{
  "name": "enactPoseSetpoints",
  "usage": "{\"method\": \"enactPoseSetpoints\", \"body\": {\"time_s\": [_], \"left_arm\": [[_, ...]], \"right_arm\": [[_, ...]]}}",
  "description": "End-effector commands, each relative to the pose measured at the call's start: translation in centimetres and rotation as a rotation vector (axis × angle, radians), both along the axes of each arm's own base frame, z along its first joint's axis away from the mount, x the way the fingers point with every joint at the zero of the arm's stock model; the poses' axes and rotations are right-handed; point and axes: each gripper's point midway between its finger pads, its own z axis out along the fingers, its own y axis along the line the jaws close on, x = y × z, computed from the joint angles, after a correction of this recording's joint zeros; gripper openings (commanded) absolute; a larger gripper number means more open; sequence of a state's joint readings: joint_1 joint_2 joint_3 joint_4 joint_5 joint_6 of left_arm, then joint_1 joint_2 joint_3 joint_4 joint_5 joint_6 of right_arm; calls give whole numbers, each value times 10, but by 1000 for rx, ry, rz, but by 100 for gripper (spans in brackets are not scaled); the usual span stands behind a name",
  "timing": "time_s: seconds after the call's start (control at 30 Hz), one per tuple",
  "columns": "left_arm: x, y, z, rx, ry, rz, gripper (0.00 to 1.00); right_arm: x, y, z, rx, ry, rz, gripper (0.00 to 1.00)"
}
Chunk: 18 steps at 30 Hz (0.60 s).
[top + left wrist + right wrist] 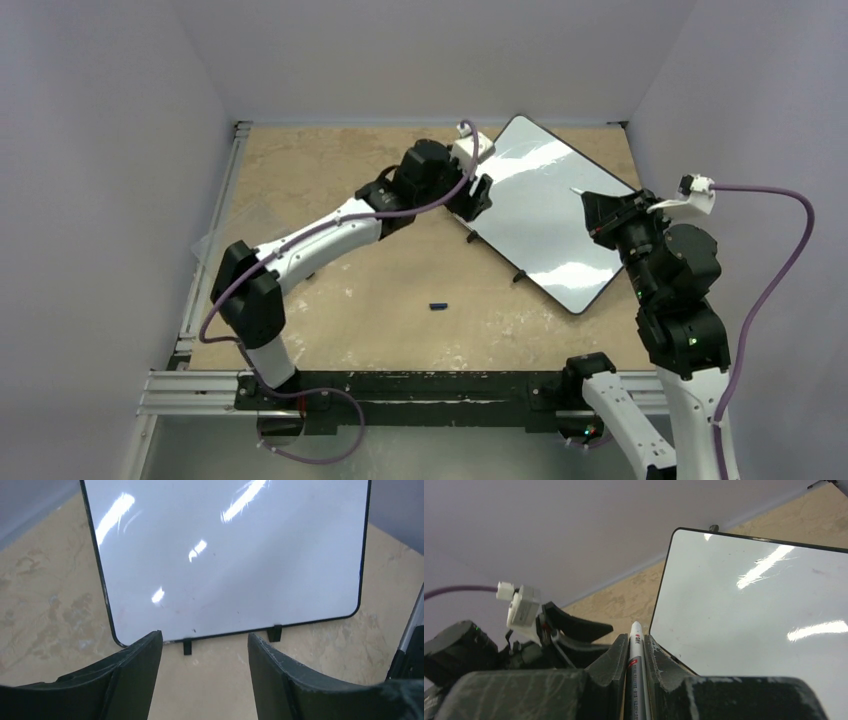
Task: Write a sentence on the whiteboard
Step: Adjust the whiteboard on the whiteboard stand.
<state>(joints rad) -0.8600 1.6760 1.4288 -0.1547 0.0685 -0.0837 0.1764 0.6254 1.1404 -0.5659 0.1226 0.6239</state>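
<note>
The whiteboard (pixel 545 210) lies in the far right part of the counter (pixel 350 290), turned askew so one corner points at the far edge. Its face is blank, with no sentence on it yet. My right end effector (pixel 635 640) is clamped on a white marker (pixel 636 665) at the board's right edge, and the marker points in over the white face, so I judge this arm is placed to write. My left end effector (pixel 205 640) stands open and empty just off the board's footed left edge.
</note>
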Motion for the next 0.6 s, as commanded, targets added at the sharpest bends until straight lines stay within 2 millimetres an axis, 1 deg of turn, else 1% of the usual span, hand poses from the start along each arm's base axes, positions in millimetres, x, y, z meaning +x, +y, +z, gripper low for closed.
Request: {"method": "enactPoseSetpoints", "body": {"time_s": [0.0,0.07,0.13,0.27,0.37,0.47,0.5,0.57], "left_arm": [[42,-1,13,-111,109,-148,63],[70,6,16,-154,151,-181,64],[90,9,14,-180,204,-222,64],[122,13,7,-284,288,-299,64],[148,20,4,-391,341,-306,65],[160,21,7,-515,382,-394,71],[165,20,-2,-532,411,-401,72],[172,17,-11,-540,435,-396,73]], "right_arm": [[-4,-3,20,-9,-60,-6,0],[-6,0,21,-15,-61,9,0],[-8,2,22,-20,-65,26,0],[-9,7,22,-32,-67,58,0],[-8,12,22,-36,-63,88,0],[-5,19,19,-33,-57,121,0],[-4,19,18,-30,-55,122,0],[-2,20,16,-28,-48,123,0]]}}
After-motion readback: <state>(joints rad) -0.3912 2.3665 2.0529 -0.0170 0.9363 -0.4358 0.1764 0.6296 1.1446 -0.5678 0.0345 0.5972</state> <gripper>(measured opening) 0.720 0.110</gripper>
